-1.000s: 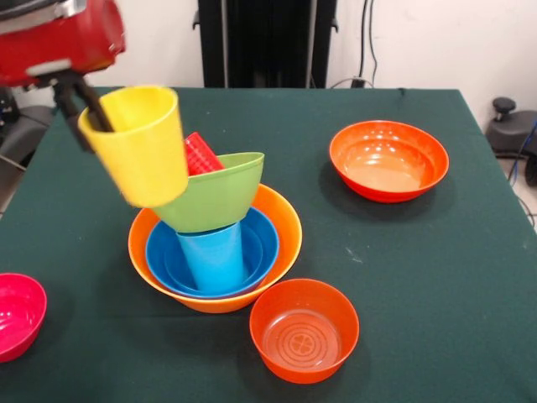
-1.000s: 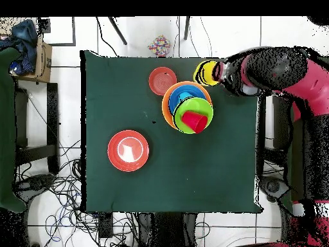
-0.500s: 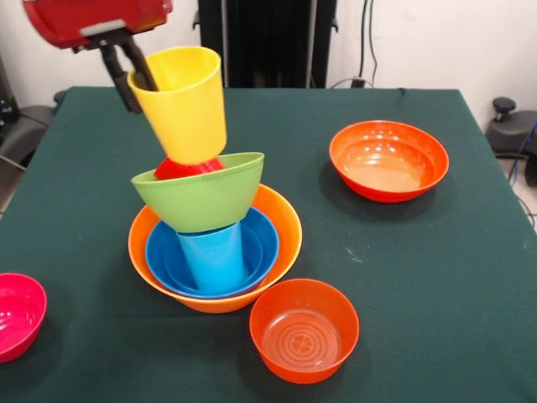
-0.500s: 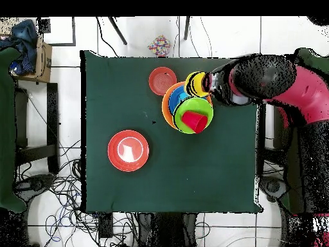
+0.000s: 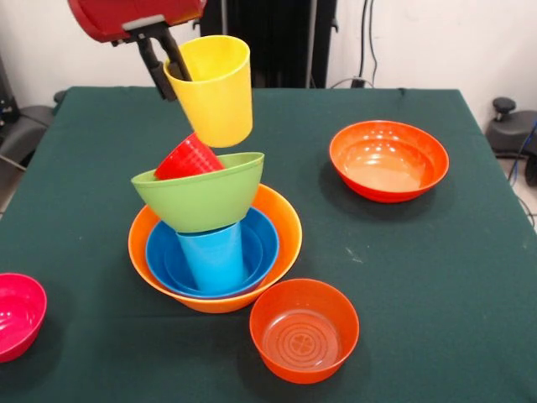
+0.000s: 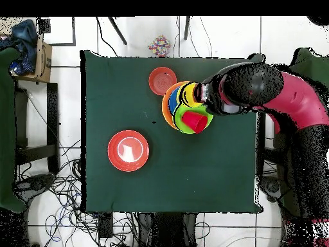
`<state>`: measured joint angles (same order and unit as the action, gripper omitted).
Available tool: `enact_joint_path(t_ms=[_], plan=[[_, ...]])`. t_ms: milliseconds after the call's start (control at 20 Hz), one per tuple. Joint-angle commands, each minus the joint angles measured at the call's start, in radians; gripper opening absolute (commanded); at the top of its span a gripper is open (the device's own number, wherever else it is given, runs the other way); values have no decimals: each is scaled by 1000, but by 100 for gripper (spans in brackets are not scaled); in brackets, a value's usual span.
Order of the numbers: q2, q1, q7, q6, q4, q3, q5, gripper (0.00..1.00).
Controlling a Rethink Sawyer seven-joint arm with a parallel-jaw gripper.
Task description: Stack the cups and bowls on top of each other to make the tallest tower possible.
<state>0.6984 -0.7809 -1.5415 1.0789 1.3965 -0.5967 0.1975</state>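
My gripper (image 5: 172, 71) is shut on the rim of the yellow cup (image 5: 210, 91), one finger inside and one outside, and holds it upright in the air just above the tower. The tower stands on the pale orange bowl (image 5: 284, 220). That bowl holds the blue bowl (image 5: 258, 243) and an upright light blue cup (image 5: 215, 256), which carries the lime green bowl (image 5: 201, 197). A red cup (image 5: 189, 157) lies tilted in the green bowl, bottom up. From overhead the yellow cup (image 6: 188, 94) hangs over the tower's edge beside the red cup (image 6: 195, 121).
A wide red-orange bowl (image 5: 388, 159) sits at the right and a smaller one (image 5: 304, 329) stands in front of the tower. A magenta bowl (image 5: 17, 315) is at the left edge. The arm (image 6: 257, 90) reaches over the table's side.
The gripper has carried the yellow cup rightward in the front view, from beside the tower to above it. The green bowl stayed as it was, and the red cup stayed still in it.
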Motion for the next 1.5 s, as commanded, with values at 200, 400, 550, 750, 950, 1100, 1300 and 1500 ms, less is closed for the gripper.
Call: enact_joint_path(t_ms=[200,400,550,750,950,1100,1300,1500], plan=[[-31,9,117,-29,99,-18,63,0],[-35,7,120,-36,101,-18,71,0],[-41,7,121,-41,101,-17,76,0],[-46,6,123,-44,99,-16,82,0],[-49,1,127,-54,105,-16,89,0],[-53,-3,131,-67,110,-13,100,0],[-63,-4,133,-73,105,-11,109,0],[-77,-2,129,-77,90,-8,116,0]])
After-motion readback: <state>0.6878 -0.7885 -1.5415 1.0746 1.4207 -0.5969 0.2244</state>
